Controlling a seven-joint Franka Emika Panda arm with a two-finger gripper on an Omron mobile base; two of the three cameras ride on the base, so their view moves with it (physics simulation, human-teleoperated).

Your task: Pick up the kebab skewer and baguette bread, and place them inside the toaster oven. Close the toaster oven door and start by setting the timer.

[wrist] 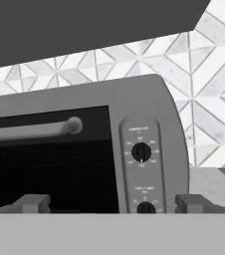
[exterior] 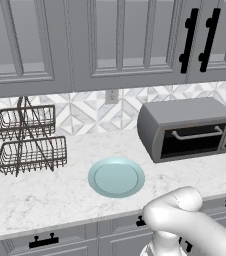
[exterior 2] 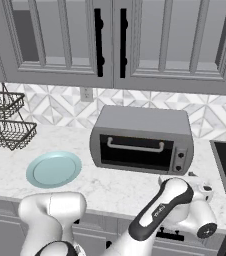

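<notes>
1. Pincer (wrist: pixel 112 203) fingers (wrist: pixel 32 203) are being held spread wide apart at the bottom of the hand view, with nothing pinched between them, and are being pointed at the front of the toaster oven from close by.
2. White arm links are being seen low in both base views, in front of the tabletop (exterior: pixel 45 200) edge, with the wrist raised before the oven's right end in the right base view.
3. Pale blue plate (exterior: pixel 116 177) is being shown bare on the marble tabletop, left of the oven and apart from it.
4. Toaster oven (exterior 2: pixel 141 140) is being shown standing near the tiled wall, right of the plate, with the toaster oven door (exterior 2: pixel 135 152) shut and its silvery bar handle (exterior 2: pixel 135 146) lying across the dark glass.
5. Control strip with two dark knobs (wrist: pixel 141 152) is being seen at the oven's right end, between the spread fingers in the hand view.
6. Two-tier wire basket rack (exterior: pixel 27 140) is being shown at the far left against the wall.
7. Grey upper cabinets (exterior: pixel 120 40) with black handles are being shown above.
</notes>
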